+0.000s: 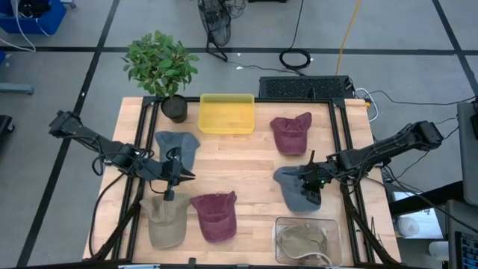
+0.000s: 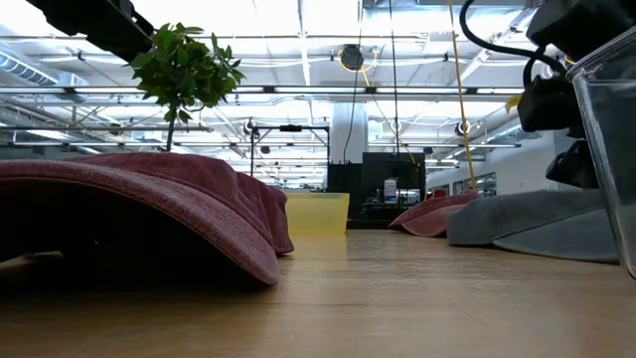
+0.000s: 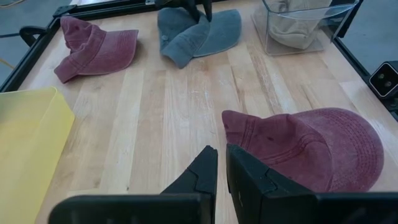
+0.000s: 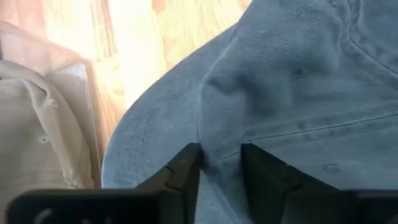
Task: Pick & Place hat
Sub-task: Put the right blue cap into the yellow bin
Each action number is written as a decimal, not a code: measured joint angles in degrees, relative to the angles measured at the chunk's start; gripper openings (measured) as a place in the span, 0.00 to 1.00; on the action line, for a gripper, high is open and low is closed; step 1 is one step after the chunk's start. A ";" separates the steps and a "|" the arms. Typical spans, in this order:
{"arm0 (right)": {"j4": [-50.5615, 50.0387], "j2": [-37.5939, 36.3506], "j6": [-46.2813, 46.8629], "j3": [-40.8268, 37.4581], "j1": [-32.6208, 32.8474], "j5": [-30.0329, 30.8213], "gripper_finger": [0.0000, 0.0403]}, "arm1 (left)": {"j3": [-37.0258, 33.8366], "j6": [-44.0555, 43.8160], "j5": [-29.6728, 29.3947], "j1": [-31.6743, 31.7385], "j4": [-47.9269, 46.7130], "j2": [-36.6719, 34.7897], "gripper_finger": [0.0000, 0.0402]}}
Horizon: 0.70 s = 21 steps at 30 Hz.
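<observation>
A grey-blue hat (image 1: pixel 297 191) lies on the table's right side, and my right gripper (image 4: pixel 221 153) comes down on it, closing on its cloth. The clear box (image 1: pixel 308 240) just nearer holds a beige hat (image 4: pixel 37 130). My left gripper (image 3: pixel 222 169) hovers shut over the table's left half, with nothing between its fingers. It stands between a second grey-blue hat (image 1: pixel 177 146) and a beige hat (image 1: pixel 166 220). A maroon hat (image 3: pixel 305 146) lies just in front of it. My right gripper is closing on a raised ridge of the hat's grey-blue cloth (image 4: pixel 221 134) between its two fingers, on the hat's upper side. The fingers slant down onto it from the table's right. The rest of the hat lies flat on the table.
Another maroon hat (image 1: pixel 291 133) lies at the far right. A yellow bin (image 1: pixel 226 113) and a potted plant (image 1: pixel 163 71) stand at the far edge. Black rails frame the table's sides. Bare wood (image 1: pixel 246 168) shows in the middle.
</observation>
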 joint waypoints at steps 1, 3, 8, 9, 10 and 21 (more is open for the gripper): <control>0.16 0.00 0.00 0.01 0.00 -0.19 0.20 | 0.00 0.00 0.00 0.00 0.01 0.00 0.10; 0.75 0.01 -0.01 -0.01 0.00 -1.28 0.15 | 0.00 0.02 0.00 0.00 0.02 0.00 0.10; 6.90 0.09 -0.65 -0.08 0.00 -1.36 0.06 | 0.00 0.07 -0.10 0.00 0.07 0.00 0.10; 9.07 0.09 -1.21 -0.10 0.00 -1.34 0.05 | 0.00 0.12 -0.39 0.00 0.07 0.00 0.10; 11.50 0.09 -1.66 -0.10 0.00 -1.37 0.05 | 0.00 0.13 -0.73 0.00 0.09 0.00 0.10; 23.98 0.23 -7.29 2.17 -0.66 1.97 0.05 | 0.00 2.08 -1.88 0.02 2.96 0.00 0.10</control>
